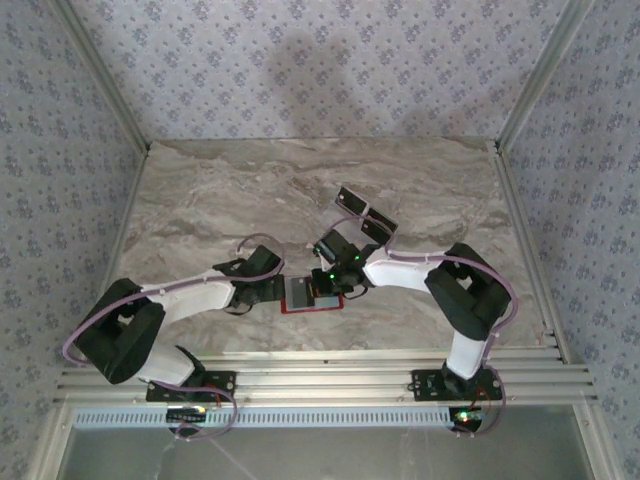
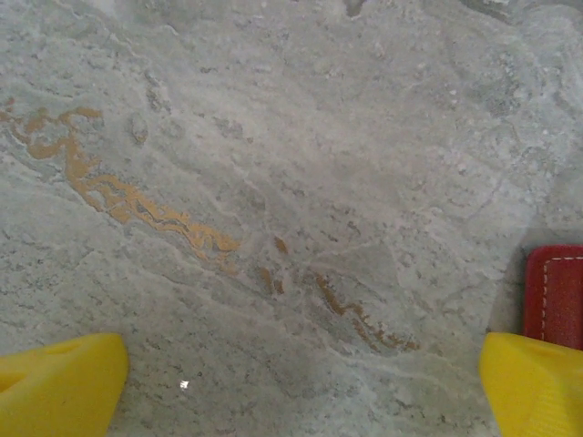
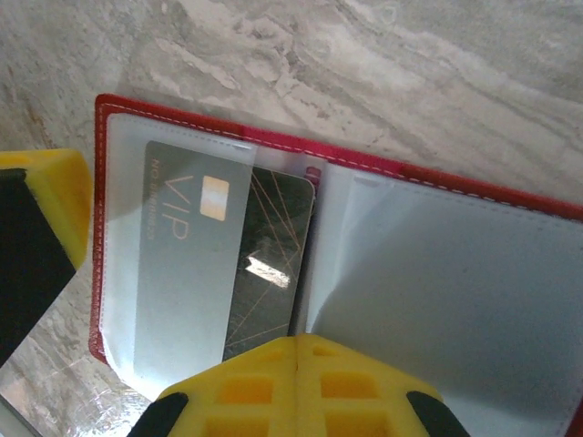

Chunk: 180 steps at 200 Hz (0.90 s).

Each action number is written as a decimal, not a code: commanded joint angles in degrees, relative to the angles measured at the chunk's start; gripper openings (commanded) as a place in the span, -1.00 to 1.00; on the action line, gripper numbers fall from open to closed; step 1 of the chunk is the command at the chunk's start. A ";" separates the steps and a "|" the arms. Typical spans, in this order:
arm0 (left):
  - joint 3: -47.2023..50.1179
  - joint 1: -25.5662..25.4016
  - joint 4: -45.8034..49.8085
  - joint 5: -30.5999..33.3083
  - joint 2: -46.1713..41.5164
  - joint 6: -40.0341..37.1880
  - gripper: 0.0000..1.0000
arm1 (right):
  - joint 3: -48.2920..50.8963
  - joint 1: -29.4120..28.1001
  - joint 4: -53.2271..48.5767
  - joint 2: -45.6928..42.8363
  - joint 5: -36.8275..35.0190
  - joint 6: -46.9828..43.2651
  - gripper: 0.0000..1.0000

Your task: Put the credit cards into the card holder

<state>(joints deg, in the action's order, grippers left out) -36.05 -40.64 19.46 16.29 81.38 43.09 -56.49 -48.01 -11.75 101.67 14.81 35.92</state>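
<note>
Right fingers (image 3: 351, 387) pinched together over open card holder (image 3: 437, 177); left fingers (image 2: 59, 387) wide; two credit cards (image 1: 352, 200) beyond.

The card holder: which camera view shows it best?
The right wrist view: the card holder lies open and close, with a grey VIP card in its clear pocket. The top external view gives a small, distant red strip; the left wrist view catches one stitched red corner.

Leather-like card holder (image 3: 364, 164) with glossy clear plastic sleeves (image 3: 455, 300) on smooth marble-look table (image 1: 250, 190).
</note>
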 commanded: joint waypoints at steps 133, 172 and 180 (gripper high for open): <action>1.59 -0.37 -0.65 -0.52 2.97 1.32 0.99 | -3.62 -1.04 -0.04 3.97 2.20 -0.33 -0.99; 1.81 -0.54 -1.10 -0.72 3.27 1.55 0.99 | -4.76 -2.12 0.04 4.92 2.68 -0.32 -1.00; 1.86 -0.59 -1.09 -0.78 3.32 1.58 0.98 | -4.88 -2.42 0.06 4.91 2.68 1.09 -0.99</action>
<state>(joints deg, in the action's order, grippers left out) -36.05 -41.06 19.05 17.17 82.15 43.31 -59.70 -49.19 -11.40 105.14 16.29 35.99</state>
